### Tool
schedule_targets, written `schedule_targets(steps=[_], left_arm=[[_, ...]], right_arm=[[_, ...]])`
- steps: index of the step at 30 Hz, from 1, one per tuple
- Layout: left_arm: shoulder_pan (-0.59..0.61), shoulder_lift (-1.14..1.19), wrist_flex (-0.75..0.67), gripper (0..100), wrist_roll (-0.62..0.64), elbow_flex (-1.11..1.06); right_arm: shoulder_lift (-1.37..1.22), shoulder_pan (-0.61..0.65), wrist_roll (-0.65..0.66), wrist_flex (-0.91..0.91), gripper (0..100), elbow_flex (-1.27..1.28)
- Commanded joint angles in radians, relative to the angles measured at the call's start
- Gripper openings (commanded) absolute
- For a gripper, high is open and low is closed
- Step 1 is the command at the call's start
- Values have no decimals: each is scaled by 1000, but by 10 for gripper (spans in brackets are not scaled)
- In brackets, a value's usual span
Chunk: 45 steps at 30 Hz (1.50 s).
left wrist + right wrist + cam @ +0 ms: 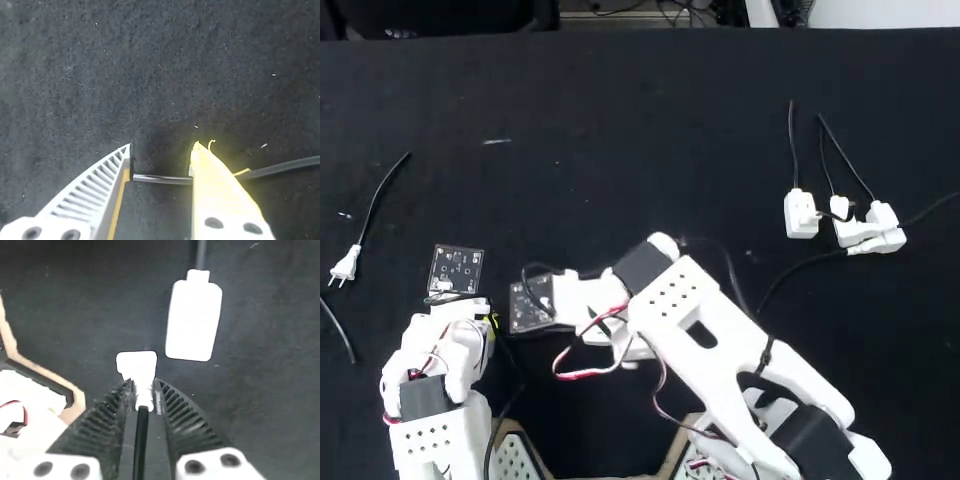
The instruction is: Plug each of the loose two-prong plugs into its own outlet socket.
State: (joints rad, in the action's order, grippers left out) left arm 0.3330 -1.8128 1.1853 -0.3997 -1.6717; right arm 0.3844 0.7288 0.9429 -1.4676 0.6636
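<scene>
On black felt-like cloth (620, 120), the right gripper (143, 385) clenches in ribbed black fingers (100, 425) a small white two-prong plug (136, 365) near a smooth white rectangular socket (193, 322), while the left gripper (162, 146) gapes, a thin black cable (160, 178) crossing between, and a second white plug (342, 268) lies at the high view's left edge.

The worktop (150, 60) is black, with small pale specks. The left claw (161, 146) has one white ribbed finger (100, 182) and one yellow finger (217, 190); the cable (160, 178) between them is black. The right claw (142, 382) is black and ribbed. The plug (136, 365) and the socket (192, 322) are white; the plug's cord (141, 440) is black.
</scene>
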Motion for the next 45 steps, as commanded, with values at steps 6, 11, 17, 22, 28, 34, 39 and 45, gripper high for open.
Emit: schedule_targets(steps=[6,11,17,22,28,34,39,45], left_arm=[[10,-9,5,195,-8,-5],[10,-9,5,195,-8,-5],[10,-9,5,195,-8,-5],[10,-9,5,195,-8,-5],[10,-9,5,195,-8,-5],[10,-9,5,195,-8,-5],[10,-9,5,195,-8,-5],[10,-9,5,195,-8,-5]], right_arm=[[-10,-41,-5,121,10,1],[-58,-107,46,129,10,-30],[-88,-121,49,152,10,-64],[-90,-120,49,169,10,-84],[-91,-120,51,170,10,-91],[-91,-120,51,163,10,-145],[-91,-115,51,127,10,-148],[-82,-115,77,9,10,-216]])
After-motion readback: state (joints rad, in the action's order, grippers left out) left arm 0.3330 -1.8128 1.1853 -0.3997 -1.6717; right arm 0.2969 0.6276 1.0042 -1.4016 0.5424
